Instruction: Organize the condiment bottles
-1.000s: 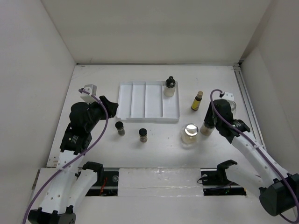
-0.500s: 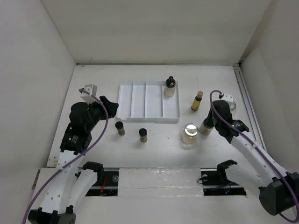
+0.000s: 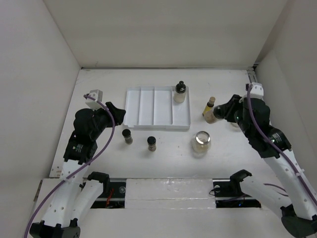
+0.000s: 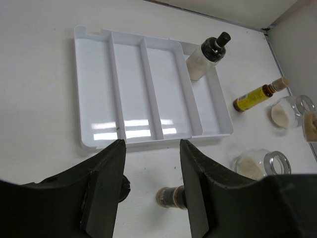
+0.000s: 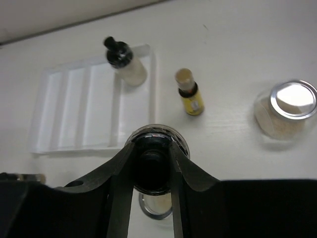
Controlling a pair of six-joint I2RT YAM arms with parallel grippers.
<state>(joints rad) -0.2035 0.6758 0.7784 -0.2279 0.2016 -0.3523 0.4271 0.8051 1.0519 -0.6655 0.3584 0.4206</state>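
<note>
White tabletop, boxed in by white walls, with a white tray (image 3: 148, 106) ahead of the left gripper (image 3: 118, 112).

Top view: compared with one second earlier, the right gripper (image 3: 216, 113) has risen and moved farther from the arm bases. It is clamped on a pale spice bottle (image 3: 210, 117), just beside the yellow bottle (image 3: 210, 104). The left gripper is unchanged, with jaws parted and holding nothing. A brown bottle (image 3: 127, 136) and a second brown bottle (image 3: 151, 143) stand to its near right.

Left wrist view: beyond the parted fingers (image 4: 106, 168), the tray shows four compartments. A black-capped bottle (image 4: 208, 52) with pale contents stands in the rightmost one, at its far end. Right of the fingers are the yellow bottle, the near jar and a far jar (image 4: 290, 110); both jars hold beige contents.

Right wrist view: the fingers (image 5: 121, 173) grip the pale spice bottle at its black-capped top. The lidded far jar sits to the gripper's right, and the yellow bottle is just ahead.
</note>
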